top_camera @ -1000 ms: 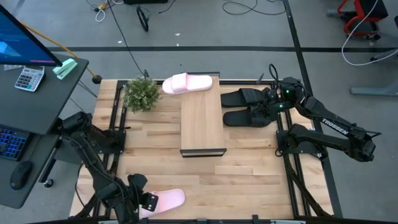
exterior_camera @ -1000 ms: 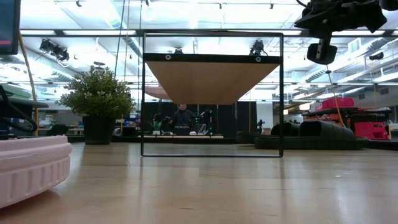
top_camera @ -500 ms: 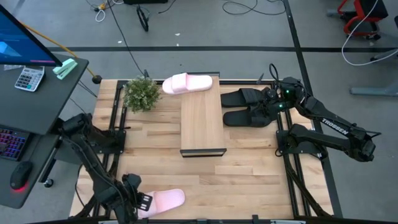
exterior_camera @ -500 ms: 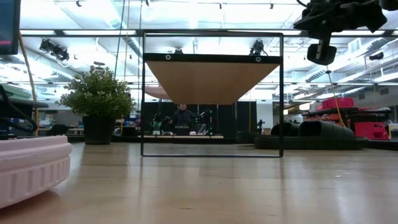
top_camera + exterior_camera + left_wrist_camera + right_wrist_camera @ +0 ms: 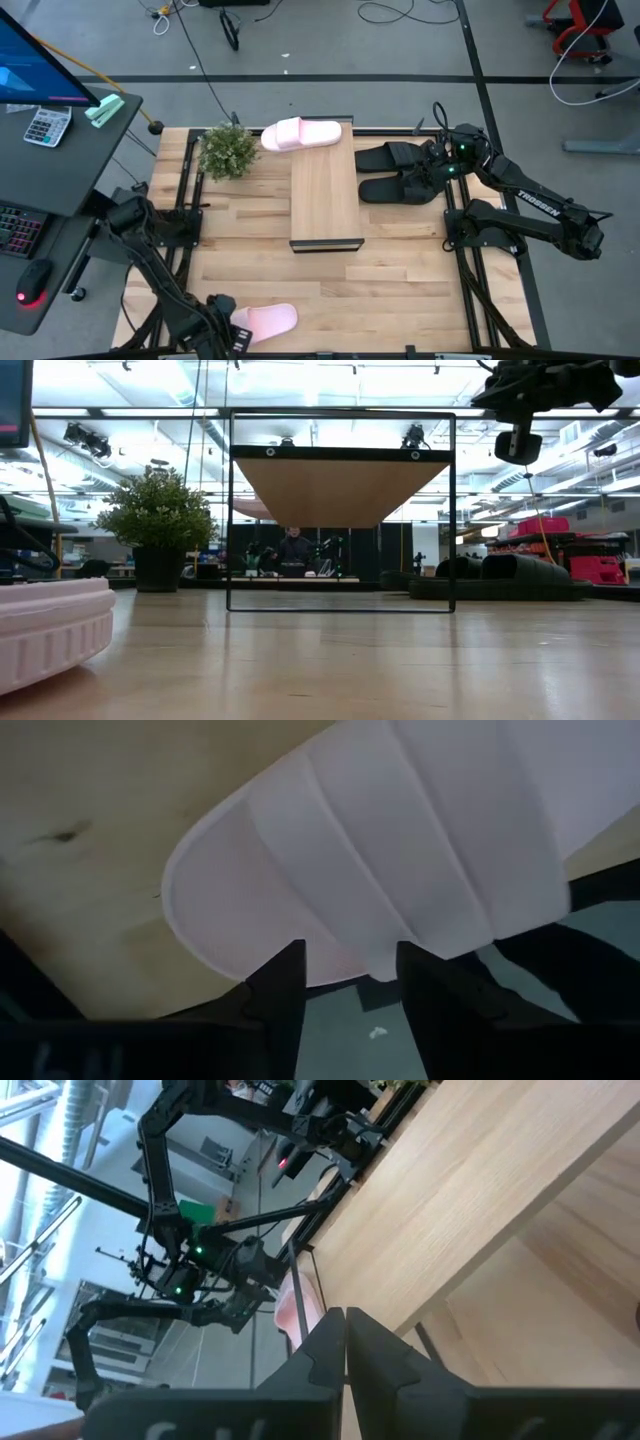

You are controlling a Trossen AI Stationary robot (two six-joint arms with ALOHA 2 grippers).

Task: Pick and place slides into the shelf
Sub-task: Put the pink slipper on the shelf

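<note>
left gripper (image 5: 232,335) shifted along pink slide (image 5: 266,320), jaws parted at its edge.

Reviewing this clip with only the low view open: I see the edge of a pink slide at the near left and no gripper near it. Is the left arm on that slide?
Observer: Yes. From above, the left gripper sits at the near pink slide, at the table's front edge.
Operator: Has it clamped?
Observer: Its wrist view shows the dark fingers parted at the slide's rim; grip unclear.
Operator: And the other pink slide?
Observer: It lies at the far end of the shelf, beside the plant.
Operator: The right arm?
Observer: The right gripper is shut, over the black slides.
</note>
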